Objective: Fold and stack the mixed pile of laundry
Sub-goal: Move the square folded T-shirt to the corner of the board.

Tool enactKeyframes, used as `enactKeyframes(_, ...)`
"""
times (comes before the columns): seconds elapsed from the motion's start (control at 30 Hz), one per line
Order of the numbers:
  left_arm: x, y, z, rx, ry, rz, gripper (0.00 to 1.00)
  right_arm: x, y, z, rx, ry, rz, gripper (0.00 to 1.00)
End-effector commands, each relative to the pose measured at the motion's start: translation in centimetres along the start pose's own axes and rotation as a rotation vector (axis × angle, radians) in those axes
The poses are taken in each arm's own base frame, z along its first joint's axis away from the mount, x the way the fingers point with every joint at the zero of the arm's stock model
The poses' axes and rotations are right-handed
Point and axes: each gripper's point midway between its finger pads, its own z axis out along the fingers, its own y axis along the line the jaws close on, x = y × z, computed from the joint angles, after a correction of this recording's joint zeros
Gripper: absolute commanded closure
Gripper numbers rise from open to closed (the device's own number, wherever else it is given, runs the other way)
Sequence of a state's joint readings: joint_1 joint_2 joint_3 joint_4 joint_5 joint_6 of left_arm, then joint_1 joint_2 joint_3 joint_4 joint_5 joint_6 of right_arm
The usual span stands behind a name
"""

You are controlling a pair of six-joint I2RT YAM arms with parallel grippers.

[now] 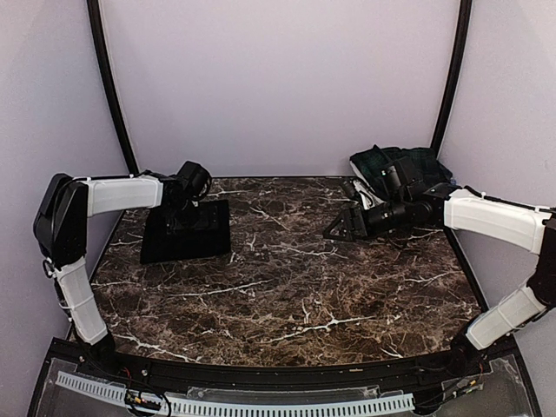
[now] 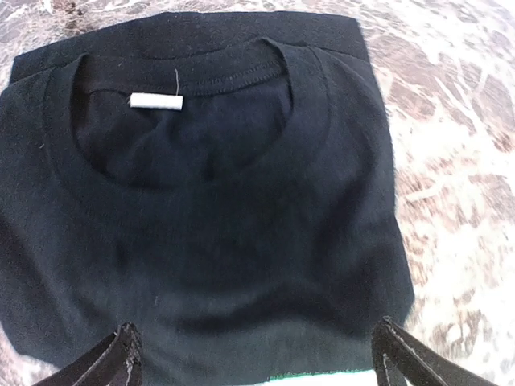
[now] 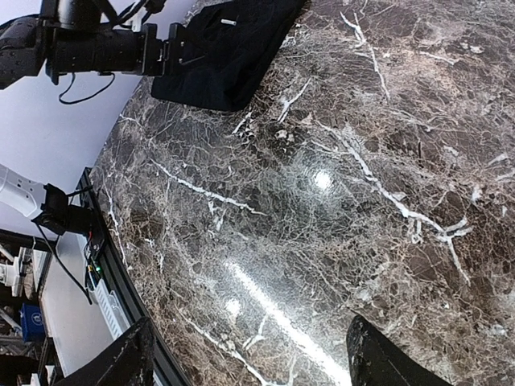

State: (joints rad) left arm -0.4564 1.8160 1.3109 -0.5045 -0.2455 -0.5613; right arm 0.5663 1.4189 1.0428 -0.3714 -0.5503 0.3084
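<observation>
Left hand [image 2: 256,358]: fingers spread wide with nothing between them, hanging over the hem end of a folded black tee [image 2: 201,209]. The tee lies flat, collar side up, at about 10 o'clock on the dark marble bench [image 1: 287,287]. A small white neck tag [image 2: 156,101] sits inside the collar; no print can be read on it. Right hand [image 3: 253,362]: likewise wide open and empty, over bare marble near 2 o'clock, well apart from the tee. Just behind it, at 1 o'clock in the far corner, lies a crumpled dark green tartan garment [image 1: 395,163].
</observation>
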Motion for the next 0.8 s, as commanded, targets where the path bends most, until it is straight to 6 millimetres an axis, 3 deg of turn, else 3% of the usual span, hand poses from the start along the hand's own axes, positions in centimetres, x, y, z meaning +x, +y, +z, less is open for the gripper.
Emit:
enactKeyframes(0.0, 0.6, 0.3, 2.9, -0.042, 0.069, -0.020, 0.01, -0.8, 0.1, -0.4, 0.002, -0.037, -0.039, 0.21)
enactKeyframes(0.17, 1.3, 2.0, 5.1, -0.044, 0.121, -0.072, 0.01, -0.5, -0.3, -0.8, 0.028, -0.041, -0.047, 0.21)
enactKeyframes(0.4, -2.0, 5.3, 9.0, -0.056, 0.156, 0.003, 0.01, -0.8, -0.6, -0.7, 0.030, -0.046, -0.047, 0.21)
enactKeyframes(0.57, -3.2, 4.3, 11.8, 0.070, 0.243, 0.108, 0.06, -1.0, -0.7, -0.8, 0.024, -0.044, -0.042, 0.21)
enactKeyframes(0.67, -4.8, 2.9, 11.8, 0.124, 0.262, 0.175, 0.07, -1.2, -0.7, -1.1, 0.025, -0.046, -0.046, 0.21)
enactKeyframes(0.77, -4.7, 2.5, 13.0, 0.132, 0.322, 0.239, 0.09, -1.4, -0.8, -1.3, 0.022, -0.052, -0.045, 0.21)
